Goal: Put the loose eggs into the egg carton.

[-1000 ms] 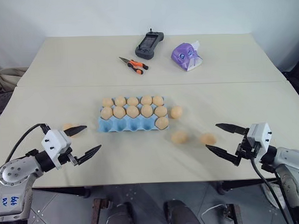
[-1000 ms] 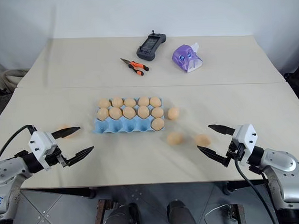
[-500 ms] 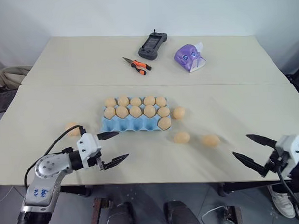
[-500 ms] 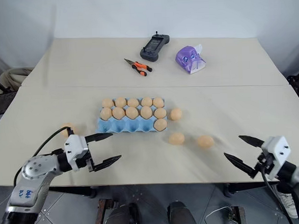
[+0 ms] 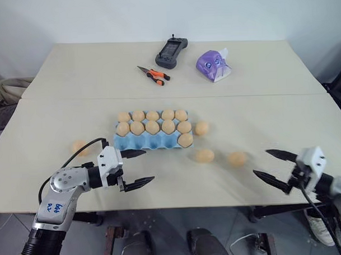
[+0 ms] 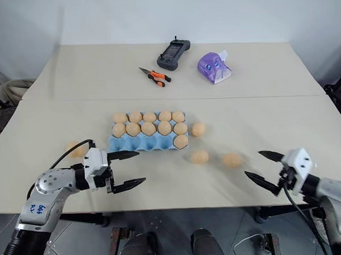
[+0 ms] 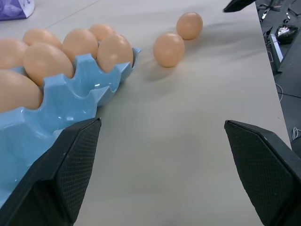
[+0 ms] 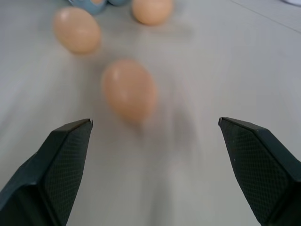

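A: Where do things stand with the egg carton (image 5: 150, 140)?

B: It sits mid-table, its two far rows full and one more egg in the near row at the right end, so four near cups look free. Four loose eggs lie on the table: one (image 5: 202, 127) just beside the carton's right end, one (image 5: 205, 155) nearer the front, one (image 5: 237, 158) further right, and one (image 5: 78, 146) well off to the left.

A: And the grippers?

B: Both are spread wide and carry nothing. The left gripper (image 5: 135, 167) hangs low in front of the carton's near left corner, the right gripper (image 5: 276, 168) near the front edge with the rightmost egg straight ahead of it.

A: So what's the sensible step?

B: I'd judge the right arm should take that egg. Straddle it across its narrow waist, close gently, and lift before carrying, since a nudge would send it rolling.

A: Room to work?

B: Plenty of bare table (image 5: 161, 189) between the eggs and the front edge, though that edge is close behind the right gripper. The pliers (image 5: 152, 74), handheld controller (image 5: 170, 51) and purple tissue pack (image 5: 213, 65) are far back, well out of the way. Bring the egg in over the carton's near side so it clears the filled rows
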Available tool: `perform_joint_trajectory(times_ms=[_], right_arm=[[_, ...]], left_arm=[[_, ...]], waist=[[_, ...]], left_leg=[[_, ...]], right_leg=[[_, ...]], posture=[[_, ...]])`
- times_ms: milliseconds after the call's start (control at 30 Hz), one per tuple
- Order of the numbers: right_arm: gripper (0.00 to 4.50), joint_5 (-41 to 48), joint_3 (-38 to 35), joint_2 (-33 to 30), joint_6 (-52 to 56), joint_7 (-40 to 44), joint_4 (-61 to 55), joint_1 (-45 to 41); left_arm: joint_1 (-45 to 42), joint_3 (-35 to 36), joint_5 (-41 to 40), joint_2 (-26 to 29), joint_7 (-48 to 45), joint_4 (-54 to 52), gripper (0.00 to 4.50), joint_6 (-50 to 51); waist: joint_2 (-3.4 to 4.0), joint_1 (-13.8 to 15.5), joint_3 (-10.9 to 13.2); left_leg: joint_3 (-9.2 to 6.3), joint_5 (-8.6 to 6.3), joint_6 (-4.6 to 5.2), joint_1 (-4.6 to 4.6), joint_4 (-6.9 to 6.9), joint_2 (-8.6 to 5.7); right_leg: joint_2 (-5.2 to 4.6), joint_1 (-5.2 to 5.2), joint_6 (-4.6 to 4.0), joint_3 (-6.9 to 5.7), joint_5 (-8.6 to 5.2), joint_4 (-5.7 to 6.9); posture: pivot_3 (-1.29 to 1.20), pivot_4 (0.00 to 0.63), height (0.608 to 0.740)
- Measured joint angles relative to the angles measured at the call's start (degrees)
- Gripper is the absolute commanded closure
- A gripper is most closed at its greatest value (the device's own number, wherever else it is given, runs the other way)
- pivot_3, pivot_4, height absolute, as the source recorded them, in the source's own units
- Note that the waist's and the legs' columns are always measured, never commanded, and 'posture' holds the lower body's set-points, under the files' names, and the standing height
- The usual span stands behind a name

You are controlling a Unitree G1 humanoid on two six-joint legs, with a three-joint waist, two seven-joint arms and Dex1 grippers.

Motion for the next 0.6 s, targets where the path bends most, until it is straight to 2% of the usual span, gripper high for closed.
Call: perform_joint_trajectory(times_ms=[200, 300, 533, 600], right_arm=[[0.00, -2.95, 7.27, 1.13, -0.02, 1.36, 6.63, -8.78], [0.53, -4.19, 9.09, 2.18, -0.89, 1.58, 9.89, -10.76], [2.85, -6.11, 10.06, 3.73, -4.78, 1.61, 14.76, -13.94], [3.03, -5.94, 10.10, 4.19, -5.16, 1.92, 14.59, -14.27]], left_arm=[[3.64, 2.35, -0.22, -0.01, 2.94, -1.70, 0.03, 0.86], [5.38, 2.77, -0.41, -0.02, 3.80, -2.91, 0.00, 1.06], [6.21, 3.40, -0.76, -0.26, 5.78, -4.49, 0.00, 1.25], [6.10, 3.73, -1.03, -0.74, 6.24, -4.49, 0.00, 1.27]], waist=[[0.01, 0.10, 0.00], [0.01, 0.21, 0.00], [0.02, 0.04, 0.01], [0.02, 0.05, 0.01]], left_leg=[[0.02, -0.06, 0.07, -0.11, 0.03, 0.07], [0.03, -0.06, 0.07, -0.13, 0.05, 0.06], [0.02, -0.06, 0.08, -0.11, 0.17, 0.05], [0.01, -0.06, 0.08, -0.12, 0.16, 0.06]], right_leg=[[-0.02, -0.04, 0.01, -0.05, 0.00, -0.09], [0.00, -0.06, 0.02, -0.22, -0.01, -0.10], [-0.07, -0.01, 0.06, -0.34, 0.02, -0.01], [-0.08, -0.01, 0.07, -0.34, 0.02, -0.01]], posture=[[0.00, 0.150, 0.740], [0.00, 0.150, 0.740], [0.00, 0.150, 0.740], [0.00, 0.150, 0.740]])
